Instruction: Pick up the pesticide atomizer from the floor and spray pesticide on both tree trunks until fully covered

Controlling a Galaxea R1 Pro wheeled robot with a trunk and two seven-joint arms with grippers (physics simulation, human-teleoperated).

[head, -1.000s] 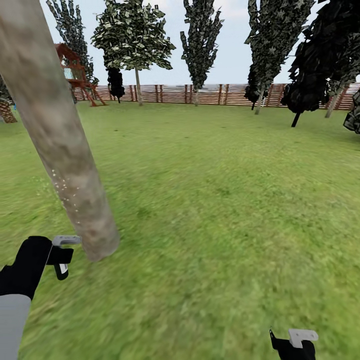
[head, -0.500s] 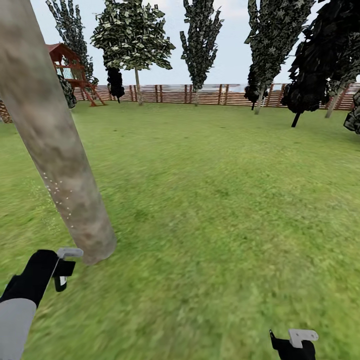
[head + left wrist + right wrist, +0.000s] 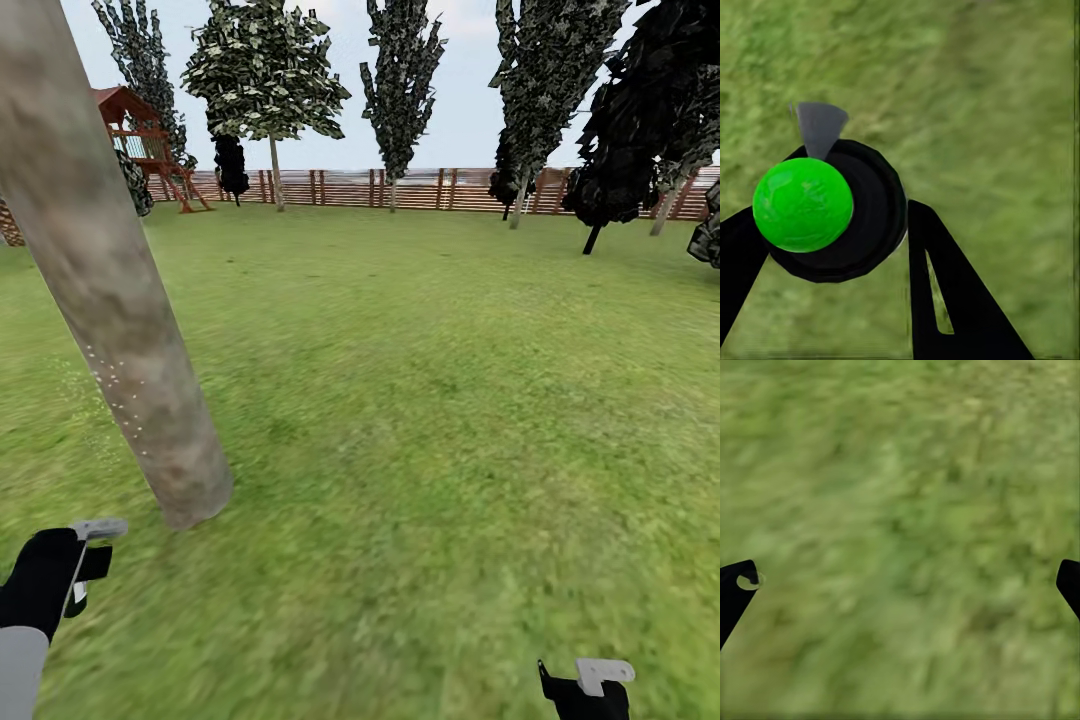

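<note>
A thick pale grey-brown tree trunk (image 3: 110, 290) leans across the left of the head view, its base on the grass. Whitish pesticide specks (image 3: 115, 390) dot its lower left side. My left gripper (image 3: 82, 572) hangs low, below and left of the trunk's base, apart from it. In the left wrist view that gripper (image 3: 832, 247) is shut on the pesticide atomizer (image 3: 874, 217), a dark round body with a bright green ball on top and a grey nozzle. My right gripper (image 3: 590, 688) sits at the bottom right, open (image 3: 900, 585) over bare grass.
Green lawn (image 3: 430, 400) stretches ahead to a brown slat fence (image 3: 420, 188). Leafy trees (image 3: 270, 70) and black conifers (image 3: 630, 130) stand along the fence. A red wooden play tower (image 3: 145, 140) is at the far left.
My left arm has dropped and drawn back toward the lower left, away from the trunk's base, still holding the atomizer. The view shifted slightly at first. The right gripper has stayed put.
</note>
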